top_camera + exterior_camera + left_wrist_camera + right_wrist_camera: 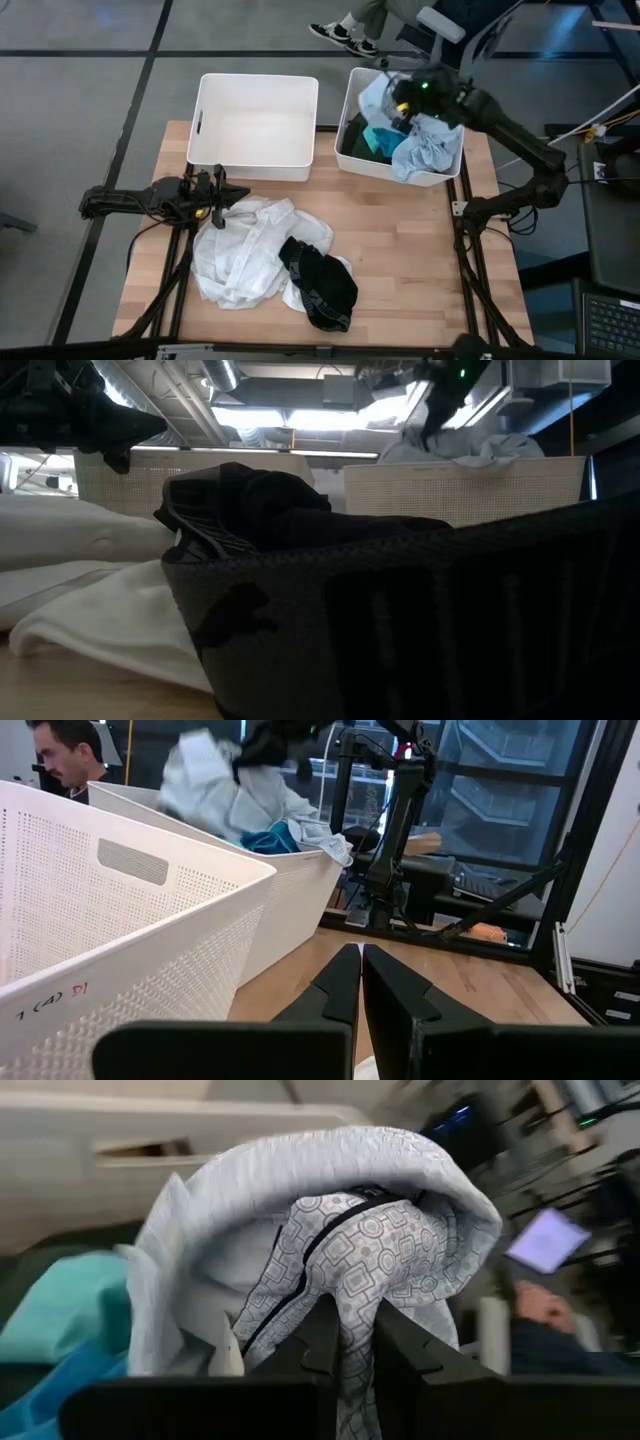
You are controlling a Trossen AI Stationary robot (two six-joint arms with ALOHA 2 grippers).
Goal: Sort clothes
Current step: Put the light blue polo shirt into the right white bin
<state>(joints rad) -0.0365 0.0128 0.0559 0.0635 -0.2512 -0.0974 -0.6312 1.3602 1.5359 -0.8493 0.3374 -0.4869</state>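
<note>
Right hand (348,1342) is pinching a pale blue garment (330,1230) over the right bin (350,160), upper right, probably to drop it with the teal one. Left hand (360,982) sits closed by the white clothes (245,250) and black ones (320,285), lower middle of the counter (420,260).

Two dark jointed arms, green indicator light near the right end effector (412,103), flat black fingers (340,990).

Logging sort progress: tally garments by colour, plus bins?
White garment on table: 1
Black garment on table: 1
Teal garment in right bin: 1
Dark garment in right bin: 1
Pale blue garment, right bin, held by right gripper: 1
Bins, including empty left bin: 2
Total: at least 5 garments visible, 2 bins
</note>
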